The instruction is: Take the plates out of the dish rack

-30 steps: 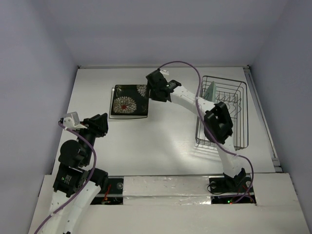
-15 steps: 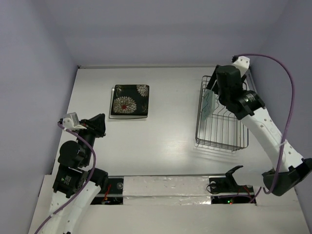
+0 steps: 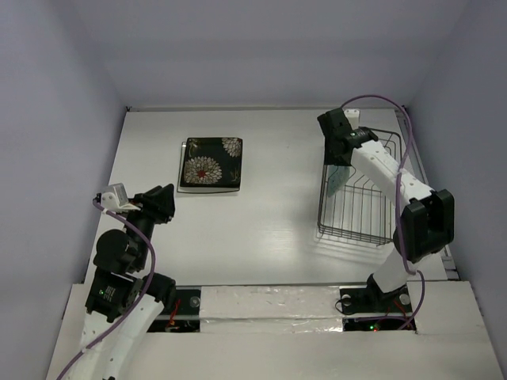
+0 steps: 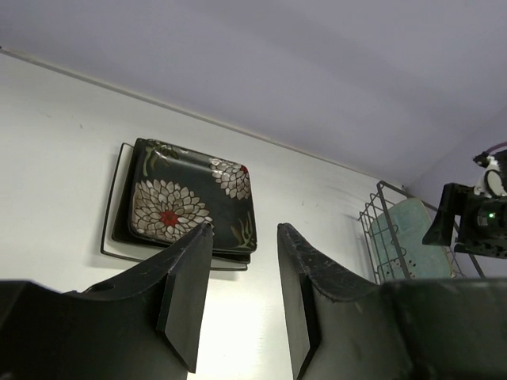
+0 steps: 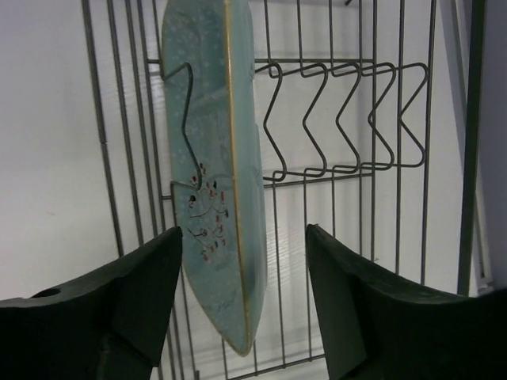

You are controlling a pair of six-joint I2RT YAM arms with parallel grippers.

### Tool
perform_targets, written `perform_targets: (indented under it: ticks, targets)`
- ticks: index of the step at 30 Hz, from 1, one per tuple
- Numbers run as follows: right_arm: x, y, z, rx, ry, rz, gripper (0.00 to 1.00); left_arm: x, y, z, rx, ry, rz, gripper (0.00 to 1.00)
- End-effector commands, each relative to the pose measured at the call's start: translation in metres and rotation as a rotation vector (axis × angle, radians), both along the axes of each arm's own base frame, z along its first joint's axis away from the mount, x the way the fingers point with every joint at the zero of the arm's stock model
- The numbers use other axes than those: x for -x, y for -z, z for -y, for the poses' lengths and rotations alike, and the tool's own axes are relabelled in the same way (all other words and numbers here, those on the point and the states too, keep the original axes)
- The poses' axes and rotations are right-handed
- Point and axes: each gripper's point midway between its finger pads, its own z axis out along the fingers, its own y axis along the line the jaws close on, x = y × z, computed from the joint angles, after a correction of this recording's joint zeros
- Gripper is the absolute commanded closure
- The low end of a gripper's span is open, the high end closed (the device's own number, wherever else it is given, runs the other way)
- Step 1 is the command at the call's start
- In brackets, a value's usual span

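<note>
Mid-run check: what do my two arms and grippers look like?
The left arm and right arm have white links, black joint housings and a purple cable each. The left gripper and right gripper have matte black, wedge-shaped fingers.

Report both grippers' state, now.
Left gripper: open, empty.
Right gripper: open over the mint-green plate, not gripping it.

Left pincer [image 4: 244,231]: jaws parted, nothing between them. Beyond them a black flowered plate [image 4: 190,202] lies flat atop a stack on the white surface [image 4: 63,158]. Far right, a mint-green plate [image 4: 408,237] stands upright in the dish rack [image 4: 372,218].
</note>
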Motion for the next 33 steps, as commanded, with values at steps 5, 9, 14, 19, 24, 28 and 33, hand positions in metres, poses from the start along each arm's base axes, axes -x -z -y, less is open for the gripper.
perform_targets:
  ticks: [5,9,14,19,24,28,33]
  targets:
    - [-0.005,0.009,0.019,0.124,0.026,-0.089,0.43,0.002,-0.011,0.001,0.015,0.007,0.049,0.64]
    - [-0.007,0.010,0.024,0.165,0.033,-0.107,0.56,0.002,-0.011,0.000,0.016,0.007,0.050,0.64]
    - [-0.007,0.009,0.033,0.236,0.057,-0.131,0.75,0.002,-0.011,0.001,0.016,0.007,0.047,0.64]
    - [-0.007,-0.011,0.046,0.308,0.102,-0.089,0.99,0.002,-0.010,0.001,0.016,0.007,0.047,0.64]
    - [-0.008,-0.031,0.057,0.392,0.130,-0.057,1.00,0.001,-0.010,0.001,0.015,0.007,0.043,0.64]
    - [-0.008,-0.048,0.062,0.450,0.140,-0.028,1.00,0.001,-0.010,0.001,0.015,0.007,0.044,0.64]
    - [-0.008,-0.068,0.061,0.445,0.150,0.030,1.00,0.001,-0.010,0.001,0.013,0.007,0.043,0.64]
